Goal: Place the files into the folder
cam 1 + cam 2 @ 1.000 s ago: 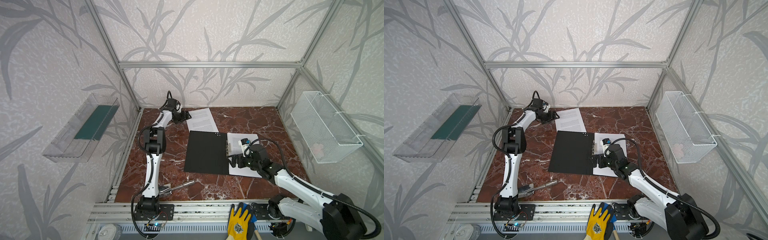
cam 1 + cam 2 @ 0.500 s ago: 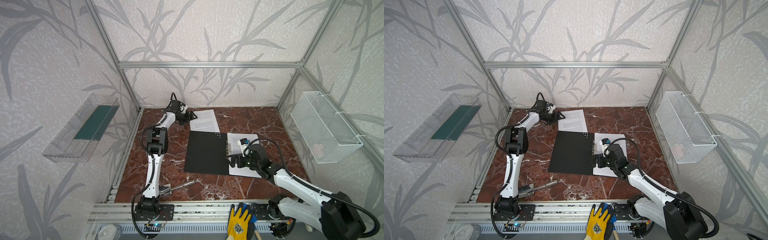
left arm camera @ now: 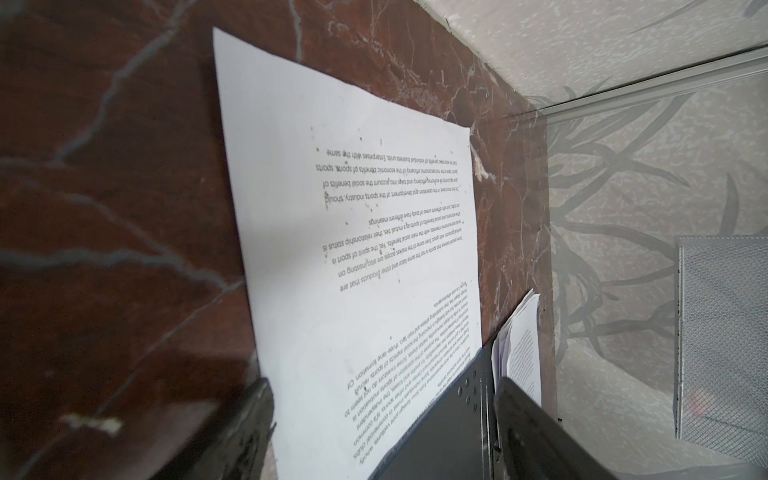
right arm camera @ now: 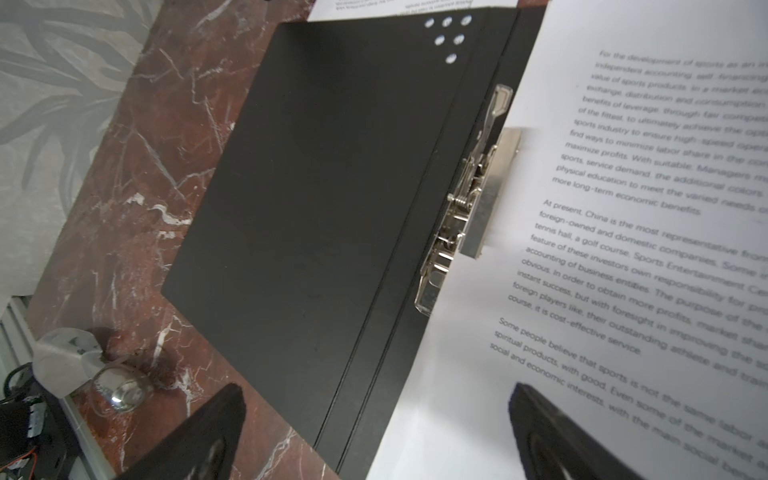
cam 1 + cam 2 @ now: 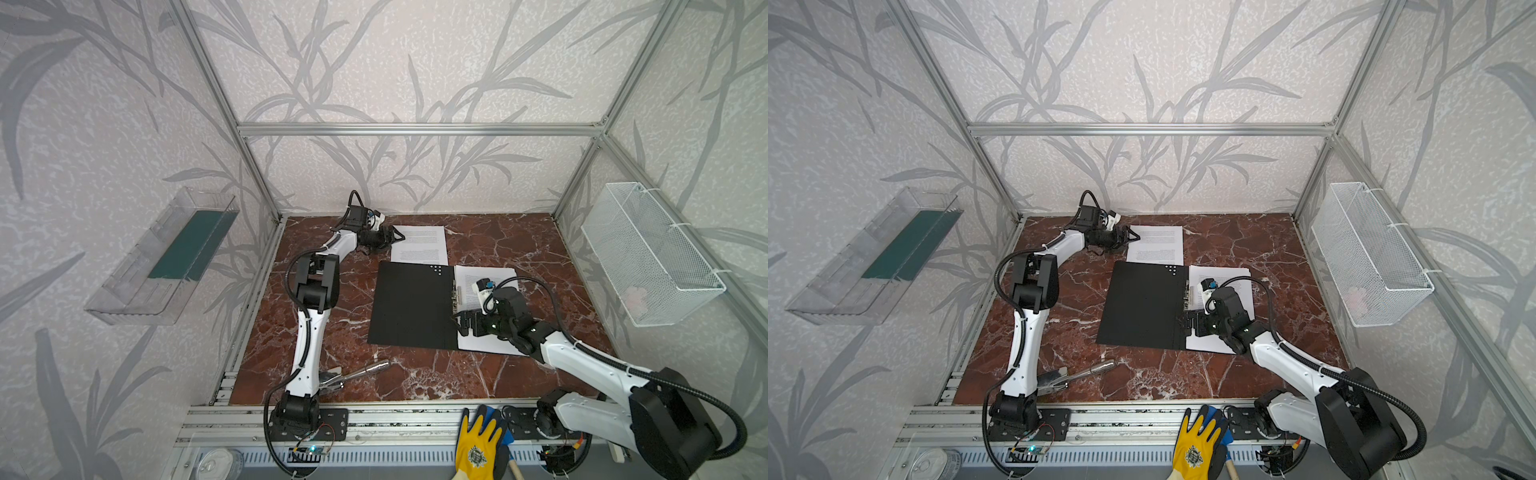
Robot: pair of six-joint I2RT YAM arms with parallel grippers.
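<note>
Mostly done, by the look of it. Open folder (image 5: 411,307) flat on the table (image 5: 519,245), black inside up. Stack of files (image 5: 488,347) on its right half, against the clip (image 4: 469,199) (pressed down or not, cannot tell). One sheet (image 5: 419,243) outside, just beyond the folder's far edge and touching it. Left jaws apart and empty, low beside that sheet, past the folder's far left corner. Right jaws apart and empty too, over the folder's spine toward its near edge. Left to do, probably: move the last sheet onto the stack, then perhaps close the cover.
</note>
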